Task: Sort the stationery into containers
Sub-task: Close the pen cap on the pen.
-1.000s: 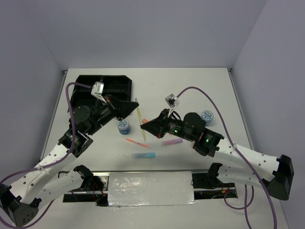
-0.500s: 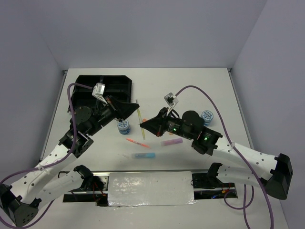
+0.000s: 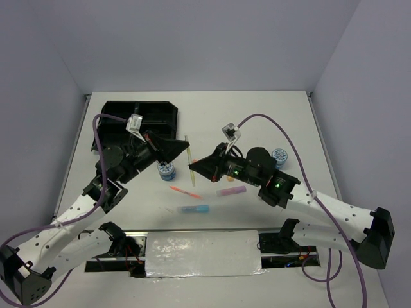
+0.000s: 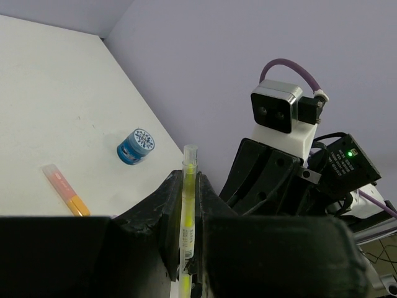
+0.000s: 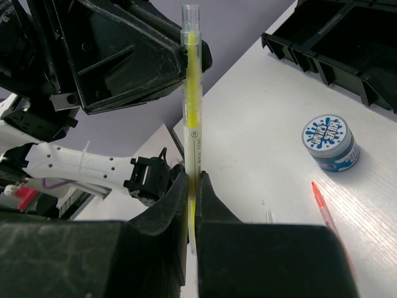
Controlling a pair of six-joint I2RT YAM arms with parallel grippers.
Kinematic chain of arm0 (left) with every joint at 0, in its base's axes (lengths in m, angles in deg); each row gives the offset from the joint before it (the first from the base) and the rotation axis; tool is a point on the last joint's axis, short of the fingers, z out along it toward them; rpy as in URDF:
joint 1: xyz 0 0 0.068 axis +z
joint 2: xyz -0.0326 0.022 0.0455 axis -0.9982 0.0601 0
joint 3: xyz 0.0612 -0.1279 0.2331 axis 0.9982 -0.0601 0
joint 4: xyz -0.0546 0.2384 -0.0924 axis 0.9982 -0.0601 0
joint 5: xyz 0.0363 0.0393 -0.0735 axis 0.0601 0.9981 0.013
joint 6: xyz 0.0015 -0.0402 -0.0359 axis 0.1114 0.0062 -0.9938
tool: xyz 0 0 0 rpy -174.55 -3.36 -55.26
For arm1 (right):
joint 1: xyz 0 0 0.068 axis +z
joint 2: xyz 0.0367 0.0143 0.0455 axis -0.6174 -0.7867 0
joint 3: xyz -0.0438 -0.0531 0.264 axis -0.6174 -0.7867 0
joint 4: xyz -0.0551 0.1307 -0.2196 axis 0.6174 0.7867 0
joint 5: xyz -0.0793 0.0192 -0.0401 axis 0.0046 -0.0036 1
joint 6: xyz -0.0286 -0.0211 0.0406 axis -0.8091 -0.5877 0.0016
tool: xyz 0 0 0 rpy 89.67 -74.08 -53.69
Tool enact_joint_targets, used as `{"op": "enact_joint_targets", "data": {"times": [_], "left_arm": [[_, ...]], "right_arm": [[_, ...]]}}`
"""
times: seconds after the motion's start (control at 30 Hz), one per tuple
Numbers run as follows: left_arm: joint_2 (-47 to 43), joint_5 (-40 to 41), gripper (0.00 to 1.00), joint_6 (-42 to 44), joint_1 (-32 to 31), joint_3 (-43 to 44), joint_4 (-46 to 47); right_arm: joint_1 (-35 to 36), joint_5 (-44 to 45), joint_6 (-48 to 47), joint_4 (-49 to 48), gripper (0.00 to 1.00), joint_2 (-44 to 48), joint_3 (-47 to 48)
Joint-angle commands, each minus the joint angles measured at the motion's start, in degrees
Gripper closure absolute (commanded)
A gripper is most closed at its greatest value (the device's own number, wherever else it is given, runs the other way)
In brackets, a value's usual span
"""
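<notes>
Yellow pen (image 3: 187, 153): off the bench (image 3: 257, 122), spanning both arms, beside the black tray (image 3: 157, 115).
Handling: light, stiff, with a slick thin barrel that probably pivots. Best gripped mid-barrel.
Left end effector (image 4: 186, 186): pinching the barrel below the clear cap.
Right end effector (image 5: 191, 183): pinching the opposite end.

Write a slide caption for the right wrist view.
Both the right gripper and left gripper grip one thin yellow pen; a round blue-white jar sits on the white table.

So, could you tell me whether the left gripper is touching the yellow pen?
Touching: the left wrist view shows the yellow pen clamped between the left gripper's two fingers.
</notes>
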Motion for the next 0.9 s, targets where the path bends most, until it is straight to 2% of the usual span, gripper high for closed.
{"op": "enact_joint_targets", "data": {"times": [0.0,0.17,0.23,0.5,0.87], "left_arm": [[-0.6,-5.3,1.0,0.7,-0.8,-0.5,3.2],[0.0,-8.0,1.0,4.9,-1.3,0.9,0.0],[-0.2,-8.7,1.0,5.7,-1.3,1.2,-1.4],[1.3,-9.9,1.0,3.6,-3.0,-1.6,3.2],[2.1,-5.4,1.0,7.2,-7.7,-1.0,-0.9]], "right_arm": [[-2.1,-1.2,-1.4,-4.4,1.0,0.8,4.5],[-6.4,-8.4,-4.2,1.4,1.0,1.0,9.4],[-7.1,-7.8,-4.6,1.9,1.0,2.5,9.3],[-8.1,-10.8,-3.6,-5.7,1.0,3.3,5.8],[-10.2,-11.8,-5.8,-5.3,1.0,3.5,10.2]]}}
